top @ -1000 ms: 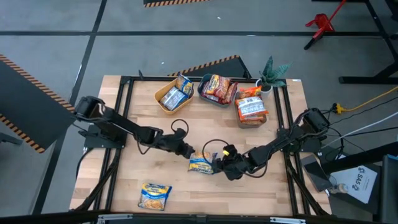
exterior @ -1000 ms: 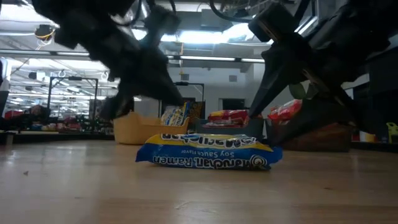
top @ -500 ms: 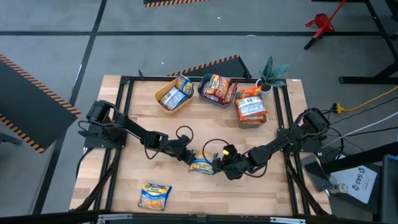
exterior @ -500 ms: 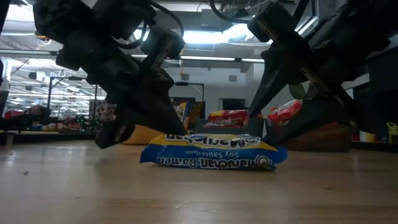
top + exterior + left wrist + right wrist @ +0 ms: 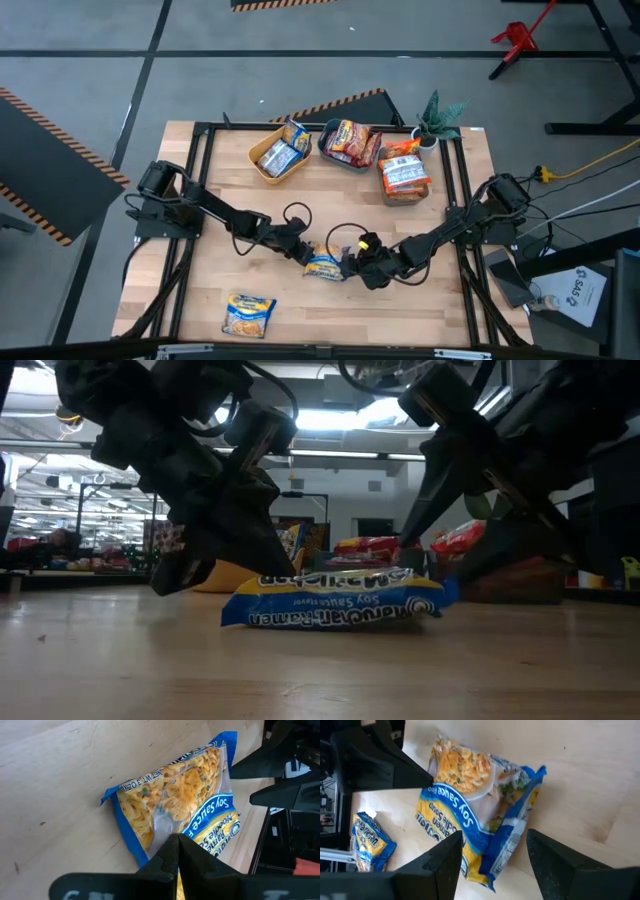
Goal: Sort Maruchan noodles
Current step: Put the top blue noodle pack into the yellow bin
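Observation:
A yellow-and-blue Maruchan packet (image 5: 325, 266) lies flat near the table's middle, also seen in the low view (image 5: 335, 605). My left gripper (image 5: 306, 253) is at its left end, fingers shut together. My right gripper (image 5: 352, 266) is at the packet's right end, open, with a finger on either side of the packet (image 5: 470, 795). A second yellow-and-blue packet (image 5: 248, 313) lies flat near the table's near edge. More packets sit in the three bins at the far side. My left gripper presses down on the packet's left end with its two shut fingers, slanting down from the table's left. The fingertips hide the exact spot. The packet's left end stays on the table and its right end (image 5: 440, 592) is tipped slightly up. My right gripper: I cannot tell whether its fingers touch the packet.
A yellow bin (image 5: 258, 160), a teal bin (image 5: 325, 140) and a grey bin (image 5: 385, 190) stand along the far edge, each holding packets. A small plant (image 5: 438, 115) stands at the far right corner. Cables loop over the table near both grippers.
My left gripper has moved down to the packet's left end. The packet's right end has then tipped up a little while its left end stayed on the table. My right arm has kept still.

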